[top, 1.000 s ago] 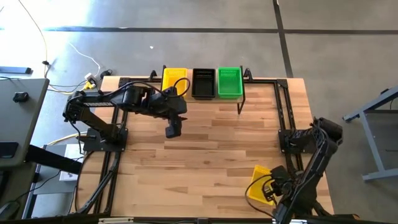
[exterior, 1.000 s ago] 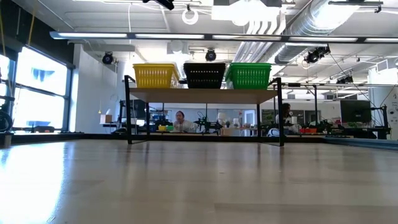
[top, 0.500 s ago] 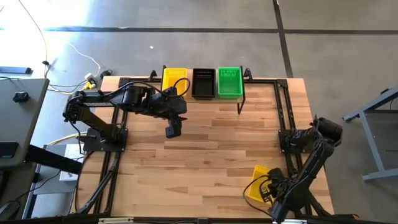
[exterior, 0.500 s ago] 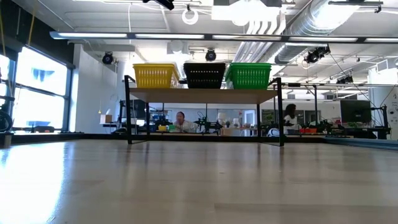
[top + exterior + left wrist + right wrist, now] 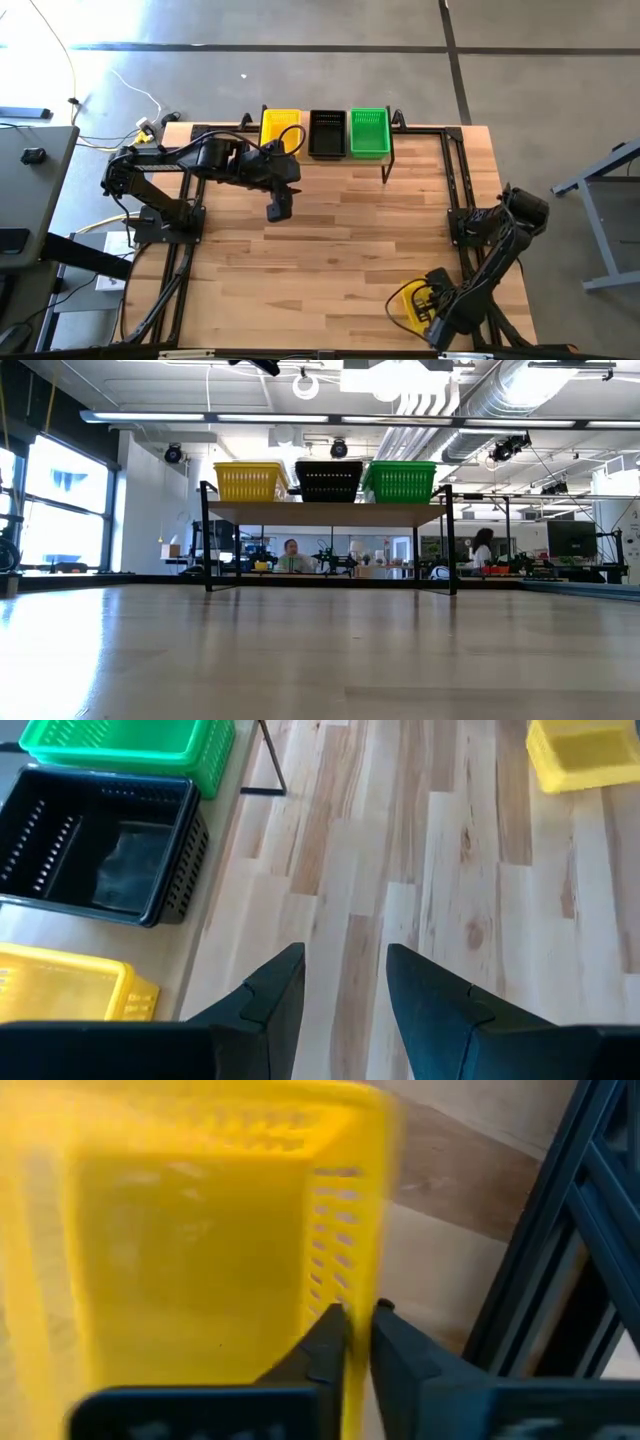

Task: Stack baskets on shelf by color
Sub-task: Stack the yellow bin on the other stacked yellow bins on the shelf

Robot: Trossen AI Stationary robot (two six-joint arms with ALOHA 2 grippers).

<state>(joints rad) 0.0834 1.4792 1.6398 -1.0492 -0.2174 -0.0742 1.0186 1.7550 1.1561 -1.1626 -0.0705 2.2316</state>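
Note:
Three baskets stand side by side on the shelf point(image 5: 330, 513) at the table's far side: yellow point(image 5: 280, 128), black point(image 5: 327, 133) and green point(image 5: 369, 132). Another yellow basket point(image 5: 405, 300) rests on the table near its right near corner. My right gripper point(image 5: 432, 305) points down at it and is shut on its right wall. My left gripper point(image 5: 279, 210) hangs open above the table in front of the shelf, with nothing between its fingers point(image 5: 280, 990). My right gripper pinches one side wall of the yellow basket at its rim point(image 5: 352, 1305), close to a corner. One finger point(image 5: 322, 1342) is inside the basket and the other point(image 5: 400, 1355) outside. The fingers come from above, pointing down. The basket's bottom is on the table.
Black frame rails point(image 5: 462, 200) run along the table's right side, right beside the held basket point(image 5: 560, 1270). The bare wooden tabletop point(image 5: 340, 250) lies between the arms. People move about in the room beyond the shelf point(image 5: 291, 550).
My right gripper has sunk toward the table and gone a little toward the near edge, onto the yellow basket's right wall. The basket has shifted slightly toward the table's near left.

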